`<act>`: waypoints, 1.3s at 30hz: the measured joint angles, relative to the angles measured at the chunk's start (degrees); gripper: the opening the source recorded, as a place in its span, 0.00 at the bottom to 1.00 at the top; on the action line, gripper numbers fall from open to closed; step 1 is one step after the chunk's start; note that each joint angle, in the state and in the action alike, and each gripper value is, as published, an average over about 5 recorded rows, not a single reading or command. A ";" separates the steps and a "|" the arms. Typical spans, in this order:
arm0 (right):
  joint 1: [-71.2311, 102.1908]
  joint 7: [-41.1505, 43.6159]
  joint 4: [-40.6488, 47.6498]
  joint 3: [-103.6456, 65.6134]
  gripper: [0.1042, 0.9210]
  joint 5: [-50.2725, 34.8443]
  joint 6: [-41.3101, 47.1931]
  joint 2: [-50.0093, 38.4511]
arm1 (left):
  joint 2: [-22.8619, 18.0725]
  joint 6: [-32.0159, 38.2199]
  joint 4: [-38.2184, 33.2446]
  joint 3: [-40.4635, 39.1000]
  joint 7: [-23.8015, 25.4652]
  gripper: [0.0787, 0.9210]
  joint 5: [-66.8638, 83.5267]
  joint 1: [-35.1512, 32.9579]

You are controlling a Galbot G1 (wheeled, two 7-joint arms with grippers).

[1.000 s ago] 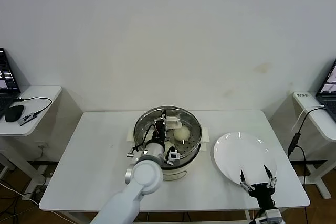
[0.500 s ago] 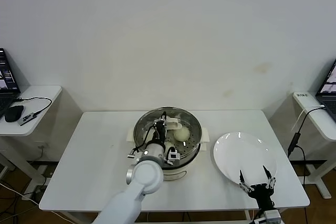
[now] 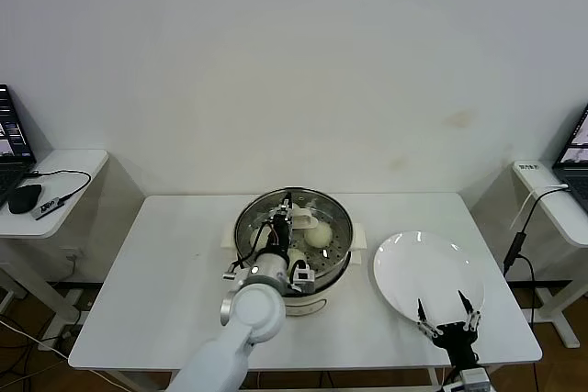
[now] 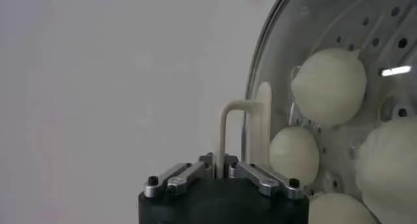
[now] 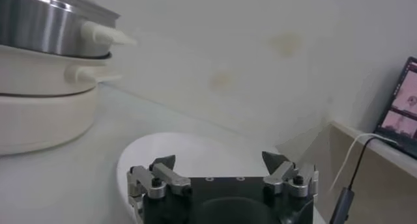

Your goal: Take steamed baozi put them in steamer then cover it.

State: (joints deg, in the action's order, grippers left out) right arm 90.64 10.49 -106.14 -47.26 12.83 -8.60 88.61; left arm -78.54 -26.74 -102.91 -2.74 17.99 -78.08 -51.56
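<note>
Left gripper with the jaws drawn narrow about the thin cream handle of the cover, directly above the steamer at the middle of the table. Right gripper parked at the near edge of the table, jaws spread wide with nothing between them, just by the near rim of the white plate.

Compared with a second ago, only a very small change: cover a little lower, now lying level on the rim of the steamer, left arm hardly moved. Probably the covering step almost done; remaining work only to let go of the handle and pull the arm away.

Inside the steamer, on the perforated tray and seen through the glass: four steamed baozi, round and cream-white, close together, some perhaps touching. On the plate, nothing left. So all buns appear loaded, and the task seems near its end.
</note>
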 measured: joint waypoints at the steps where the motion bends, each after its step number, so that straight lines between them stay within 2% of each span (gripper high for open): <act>1: 0.05 0.01 -0.04 0.03 0.88 0.07 0.00 0.03 | 0.10 0.00 -0.30 0.10 -0.07 0.36 0.11 -0.18; 8: 0.23 0.05 -0.25 0.13 0.88 0.45 0.00 0.17 | 1.61 0.03 -4.22 0.85 -0.68 0.60 1.19 -2.47; 16: 0.41 0.02 -0.20 0.17 0.88 0.53 0.00 0.12 | 4.70 0.90 -12.55 1.96 -2.42 0.85 3.90 -8.60; 23: 0.98 0.02 -0.38 0.38 0.88 0.23 0.05 -0.52 | 7.18 2.86 -21.22 4.42 -6.21 0.88 9.28 -17.15; 28: 1.62 0.21 -0.89 1.00 0.88 -0.72 -0.01 -1.32 | 7.95 5.75 -25.85 8.26 -12.46 0.88 18.38 -25.17; 34: 2.79 0.57 -1.72 2.15 0.88 -2.73 -0.14 -2.81 | 6.92 15.29 -26.32 15.41 -22.24 0.88 38.36 -34.82; 39: 4.27 0.68 -2.65 3.04 0.88 -4.93 -0.20 -4.59 | 5.89 22.81 -24.69 21.26 -28.28 0.88 55.36 -41.72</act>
State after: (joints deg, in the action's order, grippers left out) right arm 94.91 11.17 -108.79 -44.22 7.90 -8.79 84.02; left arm -72.65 -3.93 -127.60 18.51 -10.29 -22.72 -93.27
